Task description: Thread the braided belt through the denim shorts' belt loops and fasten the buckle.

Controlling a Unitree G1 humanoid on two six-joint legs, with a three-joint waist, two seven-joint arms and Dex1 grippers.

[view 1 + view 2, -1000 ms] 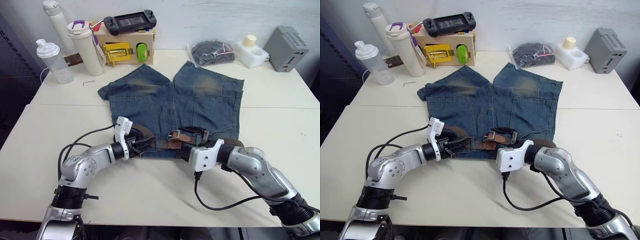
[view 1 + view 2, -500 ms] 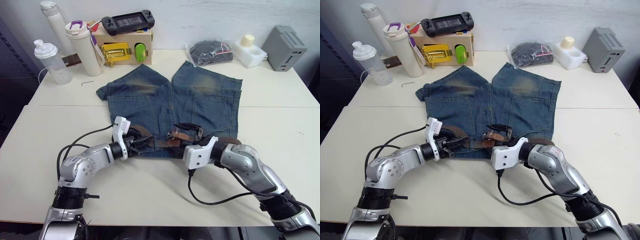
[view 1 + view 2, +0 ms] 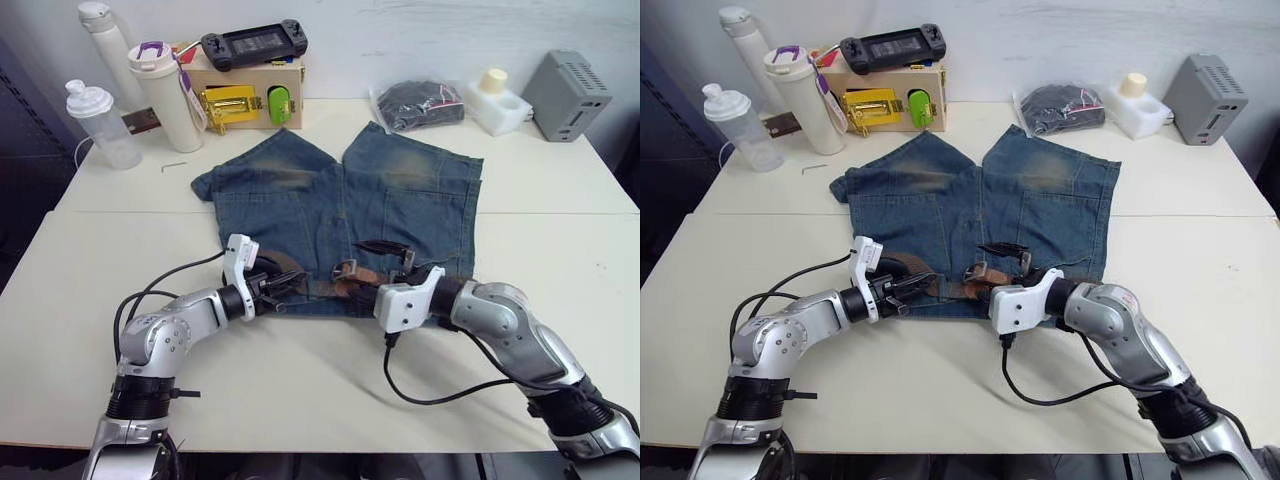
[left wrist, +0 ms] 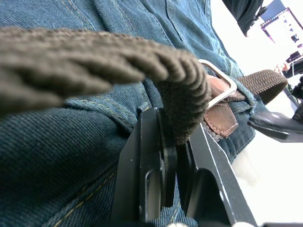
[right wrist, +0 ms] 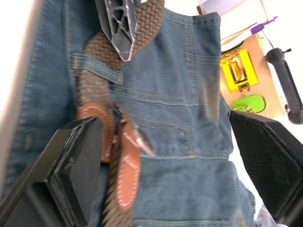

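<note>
Left gripper [image 3: 283,288] pinches the braided belt [image 4: 94,66]; right gripper [image 3: 393,256] gapes wide, empty, over the buckle [image 5: 135,135]. Keep tension leftward while fastening.

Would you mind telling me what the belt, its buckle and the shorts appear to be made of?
The braided belt looks like woven dark-brown cord, its plaited strands plain to see, with smooth tan leather ends edged in pale stitching. The buckle seems to be bright silver metal, a thin shiny frame. The denim shorts look like faded blue cotton denim, with a twill weave and tan seams.
</note>
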